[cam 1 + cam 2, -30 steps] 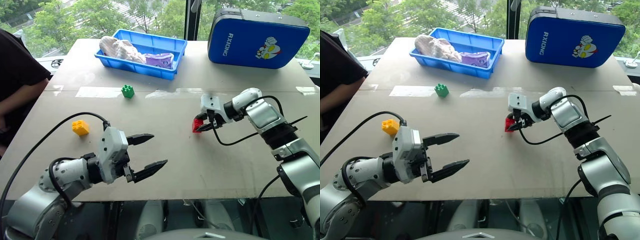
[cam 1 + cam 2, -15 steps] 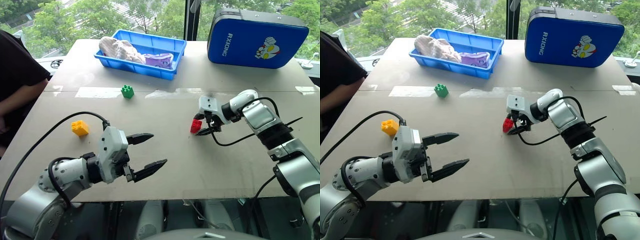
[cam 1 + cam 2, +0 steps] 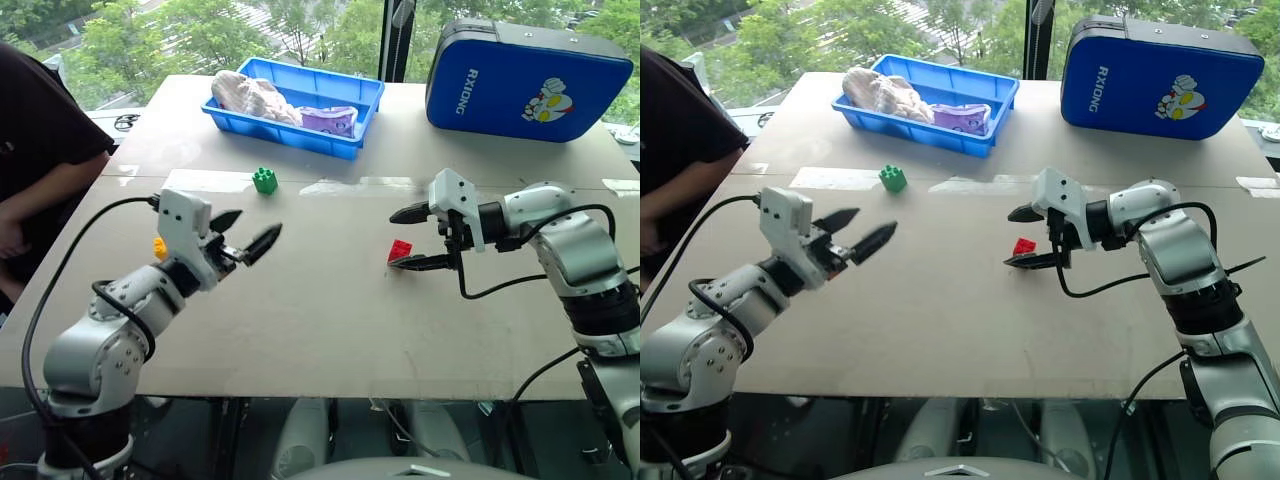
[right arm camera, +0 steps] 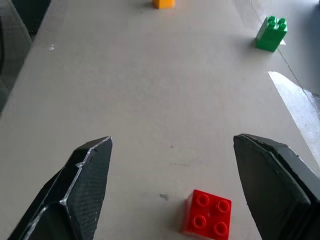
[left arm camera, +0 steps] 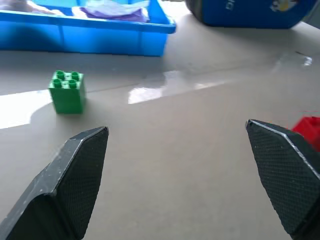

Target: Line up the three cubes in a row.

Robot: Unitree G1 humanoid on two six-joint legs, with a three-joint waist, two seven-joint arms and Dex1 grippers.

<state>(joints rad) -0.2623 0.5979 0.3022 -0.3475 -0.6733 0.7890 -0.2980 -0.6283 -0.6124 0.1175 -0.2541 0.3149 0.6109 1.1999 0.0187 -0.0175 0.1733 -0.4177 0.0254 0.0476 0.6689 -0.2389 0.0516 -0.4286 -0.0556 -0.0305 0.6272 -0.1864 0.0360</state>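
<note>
The red cube [image 3: 400, 250] lies free on the tan table [image 3: 330, 320], right of centre. My right gripper [image 3: 393, 240] hangs open just above it, one finger on each side; the right wrist view shows the red cube [image 4: 206, 219] on the table between the fingers. The green cube [image 3: 264, 180] stands further back, in front of the blue tray. The yellow cube [image 3: 159, 248] is at the left, mostly hidden behind my left hand. My left gripper [image 3: 255, 225] is open and empty, raised above the table and pointing forward, with the green cube [image 5: 67, 92] ahead of it.
A blue tray [image 3: 300, 128] with cloth in it stands at the back. A large blue case [image 3: 530, 80] is at the back right. A person in a dark sleeve [image 3: 40, 150] sits at the table's left edge.
My right gripper opened, let go of the red cube, and rose and drew back; the cube now rests on the table. My left gripper swung forward and leftward, in front of the yellow cube.
</note>
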